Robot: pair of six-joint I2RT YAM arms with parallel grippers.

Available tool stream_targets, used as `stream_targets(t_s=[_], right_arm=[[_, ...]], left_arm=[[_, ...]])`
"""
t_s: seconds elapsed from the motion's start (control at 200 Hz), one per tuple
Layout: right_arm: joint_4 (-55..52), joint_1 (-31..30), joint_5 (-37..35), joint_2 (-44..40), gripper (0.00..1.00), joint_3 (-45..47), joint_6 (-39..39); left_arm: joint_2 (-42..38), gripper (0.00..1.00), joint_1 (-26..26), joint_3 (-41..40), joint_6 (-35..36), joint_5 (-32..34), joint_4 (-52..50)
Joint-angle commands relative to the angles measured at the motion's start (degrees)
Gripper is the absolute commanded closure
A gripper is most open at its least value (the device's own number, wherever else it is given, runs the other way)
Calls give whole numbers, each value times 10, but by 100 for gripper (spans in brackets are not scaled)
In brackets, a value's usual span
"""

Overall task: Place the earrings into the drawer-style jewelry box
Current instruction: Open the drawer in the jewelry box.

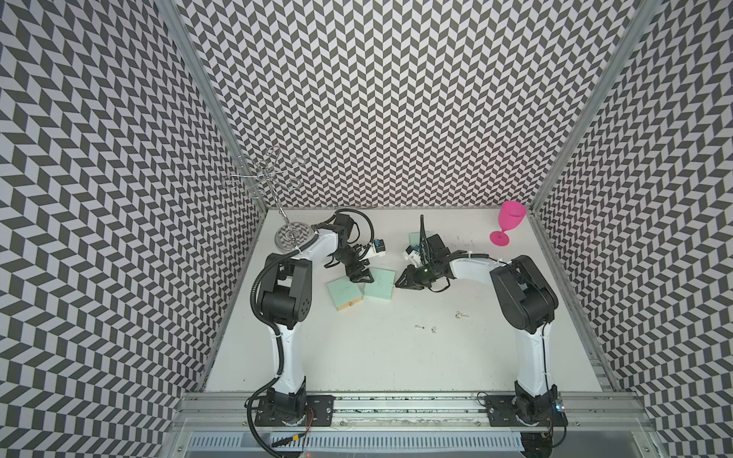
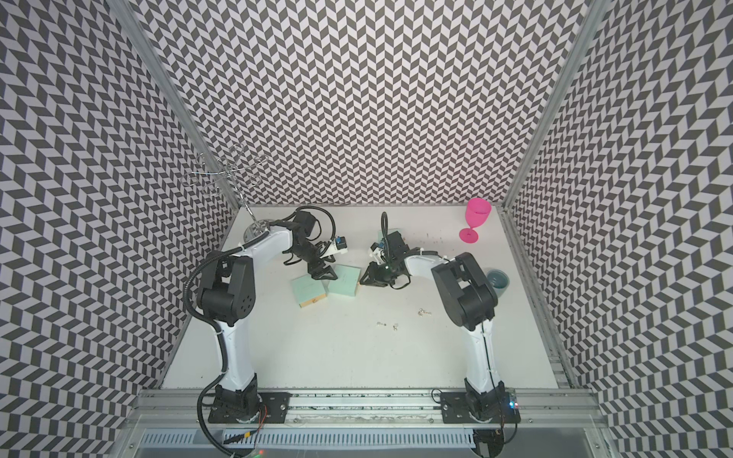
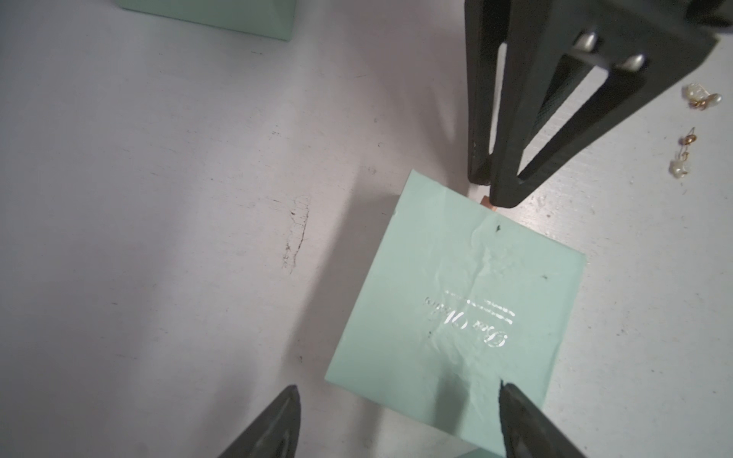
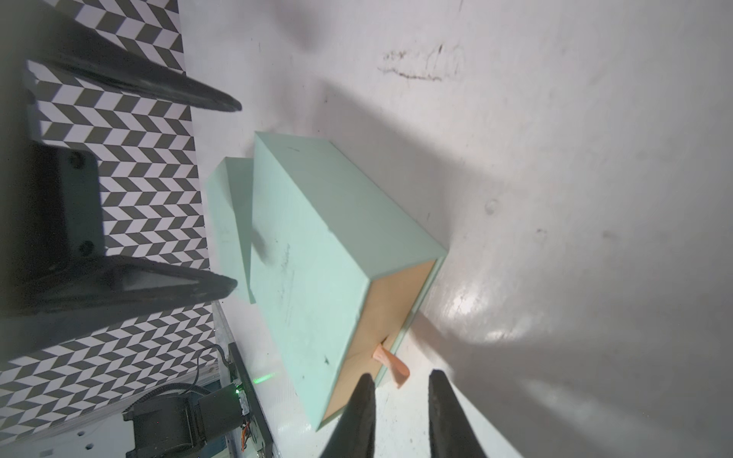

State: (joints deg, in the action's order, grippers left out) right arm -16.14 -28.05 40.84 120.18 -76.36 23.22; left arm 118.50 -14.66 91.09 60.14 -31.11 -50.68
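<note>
The earrings [image 1: 462, 315] lie loose on the white table [image 1: 357, 357] in small clusters, below and right of the frame's centre. They are well apart from the mint-green drawer box [image 1: 379, 287] at mid-frame. The left gripper [image 1: 361, 279] hangs over that box's left edge, fingers spread wide. The right gripper [image 4: 400, 376] sits at the box's drawer end, fingers narrowly parted, with the peach pull tab [image 4: 390, 363] ending between the tips. Whether they touch it is hard to judge. A second mint-green box [image 1: 345, 295] sits just beside the first, to its left.
</note>
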Motion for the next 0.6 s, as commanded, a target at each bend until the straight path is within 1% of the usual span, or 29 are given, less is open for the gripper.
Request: stream_targets(t_s=[0.0, 0.471, 0.596], right_arm=[[28, -6, 13, 14, 76, -7, 2], [54, -13, 25, 24, 76, -6, 13], [59, -13, 30, 30, 79, -9, 19]], left_arm=[[-16, 21, -5, 0, 12, -5, -4], [-14, 21, -4, 0, 11, -6, -3], [-13, 21, -4, 0, 9, -8, -3]])
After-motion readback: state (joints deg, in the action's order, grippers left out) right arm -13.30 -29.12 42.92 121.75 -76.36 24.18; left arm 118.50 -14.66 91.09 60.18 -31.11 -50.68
